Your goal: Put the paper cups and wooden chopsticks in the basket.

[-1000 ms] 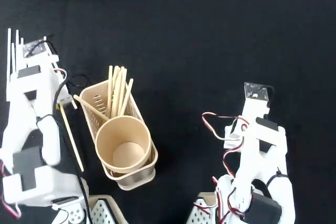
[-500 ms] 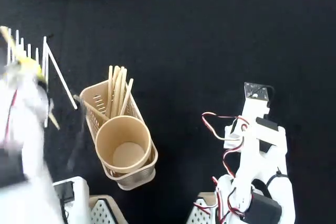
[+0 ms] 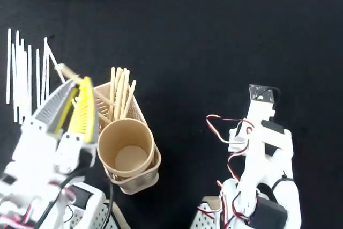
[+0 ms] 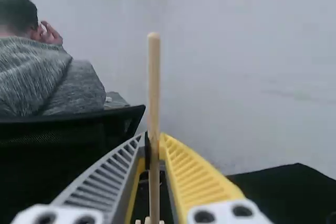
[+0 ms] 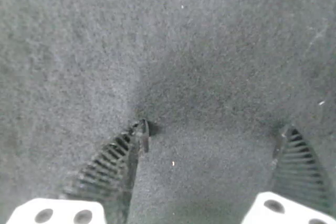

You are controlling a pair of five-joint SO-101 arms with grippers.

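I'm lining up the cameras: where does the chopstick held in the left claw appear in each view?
High view: the chopstick pokes out up-left from the left claw, by the basket.
Left wrist view: it stands upright at centre, pinched in that claw.
Right wrist view: the right claw, open over the black table.
Shared landmark: the left claw's yellow finger.

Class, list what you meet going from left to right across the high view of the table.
thin white sticks → left gripper shut on a wooden chopstick → basket → right arm
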